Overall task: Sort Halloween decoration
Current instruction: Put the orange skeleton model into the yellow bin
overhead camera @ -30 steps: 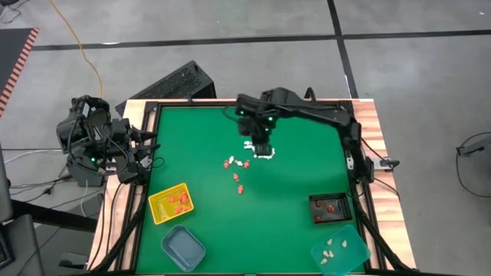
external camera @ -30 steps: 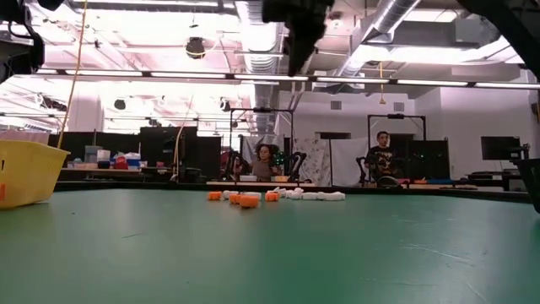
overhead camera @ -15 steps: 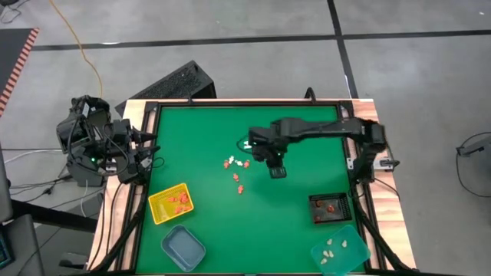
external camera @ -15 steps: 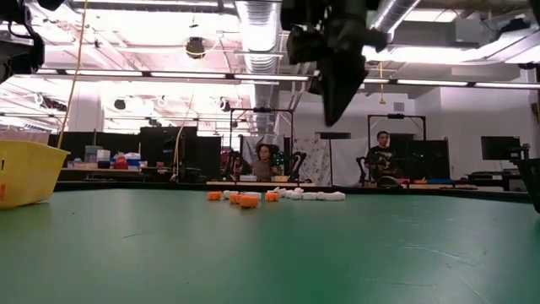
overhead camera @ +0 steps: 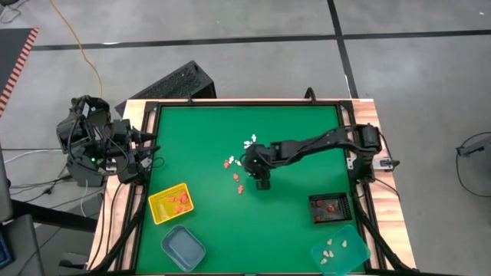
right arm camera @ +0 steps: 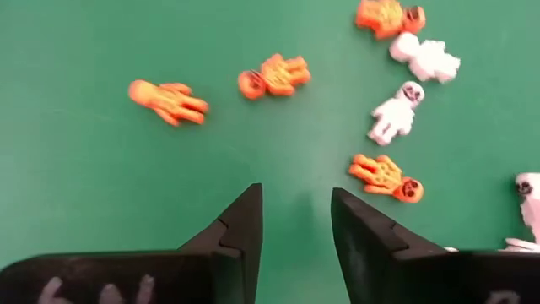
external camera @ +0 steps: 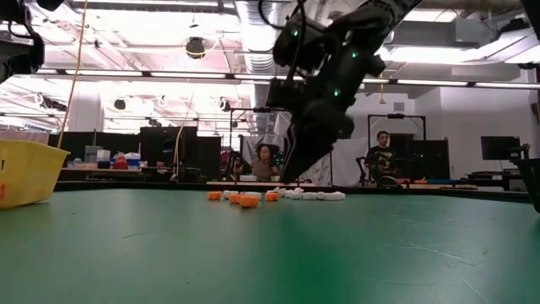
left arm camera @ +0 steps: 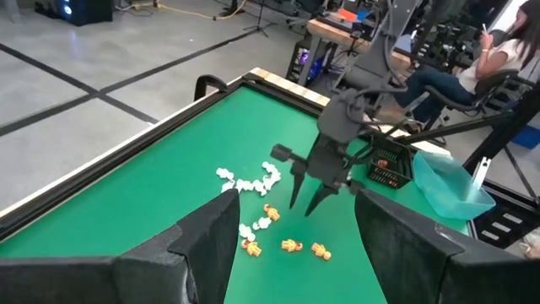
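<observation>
The Halloween decoration is a loose scatter of tiny figures at the middle of the green table: orange ones (right arm camera: 169, 101) (right arm camera: 274, 76) (right arm camera: 386, 176) and white ones (right arm camera: 394, 114) (overhead camera: 249, 142). They lie flat on the mat. My right gripper (right arm camera: 295, 228) (overhead camera: 262, 182) hangs open just above the mat, fingers slanting down, on the near side of the scatter. Bare green mat shows between its fingers, and the nearest orange figure lies just to one side. My left gripper (left arm camera: 291, 232) (overhead camera: 147, 153) waits open at the table's left edge.
A yellow tray (overhead camera: 170, 203) with orange figures and a blue-grey tray (overhead camera: 182, 247) stand near the front left. A black tray (overhead camera: 330, 207) with orange figures and a teal tray (overhead camera: 340, 249) with white ones stand at the front right. People sit in the room beyond the table.
My right gripper has come down from high over the white figures and gone toward the table's near edge. It now hangs low over the mat beside the orange figures, tipped more steeply downward. The figures have not moved.
</observation>
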